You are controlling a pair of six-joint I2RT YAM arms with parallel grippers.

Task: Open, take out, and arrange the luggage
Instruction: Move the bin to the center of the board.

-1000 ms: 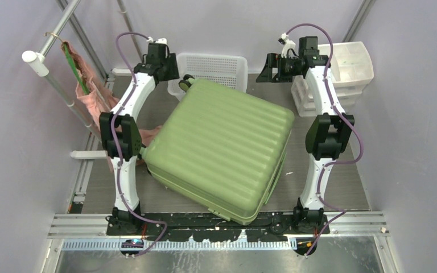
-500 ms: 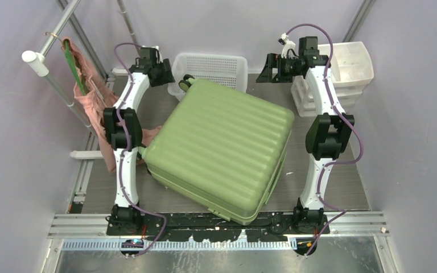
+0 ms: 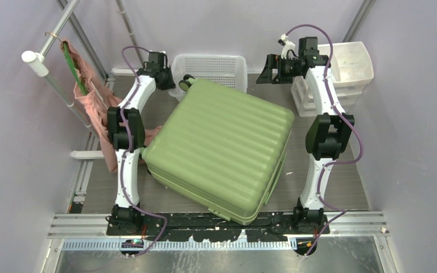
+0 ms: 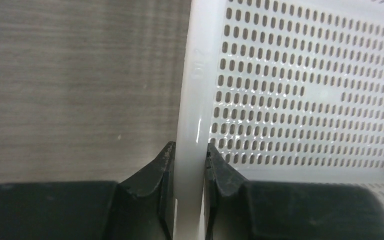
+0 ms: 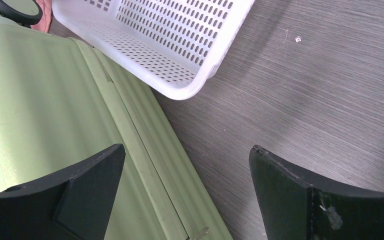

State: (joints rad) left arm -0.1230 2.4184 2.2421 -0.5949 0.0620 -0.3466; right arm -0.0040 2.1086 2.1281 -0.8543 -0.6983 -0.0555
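Note:
The luggage (image 3: 222,148), a light-green ribbed hard-shell suitcase, lies shut and flat on the table between both arms, with a black wheel (image 3: 186,82) at its far corner. My left gripper (image 3: 172,78) is at the back left, shut on the left rim of the white mesh basket (image 4: 190,100); in the left wrist view the jaws (image 4: 189,147) pinch that rim from both sides. My right gripper (image 3: 268,69) hangs open at the back right, over the luggage's (image 5: 55,110) far edge and bare table, holding nothing. A small zip pull (image 5: 200,232) shows on that edge.
The white mesh basket (image 3: 213,65) stands behind the suitcase, touching its far corner. A white plastic drawer unit (image 3: 341,74) is at the back right. Pink cloth (image 3: 88,85) hangs from a white rail (image 3: 42,62) on the left.
My left gripper has shifted at the basket's left rim and closed on it. The right arm and the suitcase have not moved.

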